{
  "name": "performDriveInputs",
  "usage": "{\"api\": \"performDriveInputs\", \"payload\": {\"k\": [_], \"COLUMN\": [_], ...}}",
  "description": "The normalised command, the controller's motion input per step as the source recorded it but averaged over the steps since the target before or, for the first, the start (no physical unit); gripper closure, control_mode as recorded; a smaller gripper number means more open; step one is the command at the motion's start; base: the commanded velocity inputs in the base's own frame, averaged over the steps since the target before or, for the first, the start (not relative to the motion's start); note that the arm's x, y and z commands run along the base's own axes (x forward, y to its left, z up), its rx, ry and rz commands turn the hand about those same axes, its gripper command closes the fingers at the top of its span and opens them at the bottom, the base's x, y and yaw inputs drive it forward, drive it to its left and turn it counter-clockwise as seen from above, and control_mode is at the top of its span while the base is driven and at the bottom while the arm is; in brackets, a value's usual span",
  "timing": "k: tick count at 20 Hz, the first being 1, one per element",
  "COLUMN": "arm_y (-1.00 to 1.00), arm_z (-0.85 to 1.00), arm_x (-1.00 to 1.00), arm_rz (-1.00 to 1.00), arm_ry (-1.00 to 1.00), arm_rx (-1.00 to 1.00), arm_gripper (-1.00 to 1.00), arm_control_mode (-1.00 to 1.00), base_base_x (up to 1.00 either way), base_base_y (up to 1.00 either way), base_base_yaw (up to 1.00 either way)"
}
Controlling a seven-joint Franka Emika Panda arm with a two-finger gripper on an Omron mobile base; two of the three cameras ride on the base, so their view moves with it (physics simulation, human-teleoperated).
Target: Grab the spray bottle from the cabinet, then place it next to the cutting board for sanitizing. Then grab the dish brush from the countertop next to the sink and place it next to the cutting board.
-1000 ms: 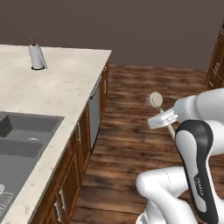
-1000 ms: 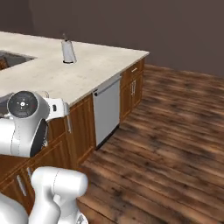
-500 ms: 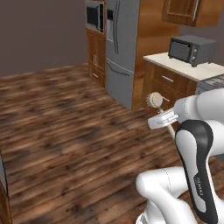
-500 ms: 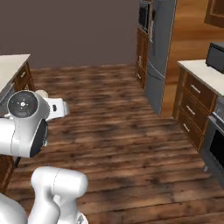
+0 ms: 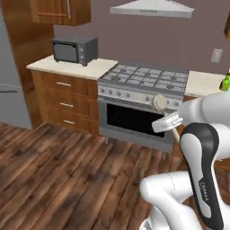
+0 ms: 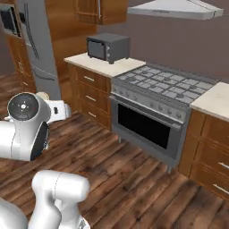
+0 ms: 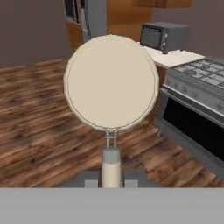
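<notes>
Here, end effector (image 7: 111, 179) clasps dish brush (image 7: 111, 83); bristles hidden.

Glossy white rounded arm segments with dark grey joint caps and small grey lettering on one link.

Kitchen with a dark plank floor, seen across to the cooking wall.

Beyond the fingers (image 7: 91, 183), a wood floor (image 5: 58, 170) runs to a grey gas stove (image 6: 167, 91) with a dark oven door (image 5: 132, 120), under a pale range hood (image 5: 152, 8) on a dull brown-grey wall (image 6: 179, 44). Beside the stove, brown drawer units (image 5: 63, 103) carry a beige tabletop (image 6: 105, 65) with a dark toaster oven (image 5: 74, 49); farther off stands a steel fridge (image 6: 38, 44).
</notes>
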Motion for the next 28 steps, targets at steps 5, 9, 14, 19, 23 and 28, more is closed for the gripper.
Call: {"api": "performDriveInputs", "payload": {"k": [5, 9, 14, 19, 23, 28], "arm_y": [0.0, 0.0, 0.0, 0.0, 0.0, 0.0], "arm_z": [0.0, 0.0, 0.0, 0.0, 0.0, 0.0], "arm_x": [0.0, 0.0, 0.0, 0.0, 0.0, 0.0], "arm_rz": [0.0, 0.0, 0.0, 0.0, 0.0, 0.0], "arm_ry": [0.0, 0.0, 0.0, 0.0, 0.0, 0.0], "arm_rx": [0.0, 0.0, 0.0, 0.0, 0.0, 0.0], "arm_gripper": [1.0, 1.0, 1.0, 1.0, 1.0, 1.0], "arm_control_mode": [1.0, 1.0, 1.0, 1.0, 1.0, 1.0], "base_base_x": [0.0, 0.11, 0.53, 0.72, 0.63, 0.6], "base_base_y": [0.0, 0.0, -0.11, -0.66, -0.82, -0.72], "base_base_yaw": [-1.0, -0.89, -0.35, -0.01, -0.06, -0.15]}}
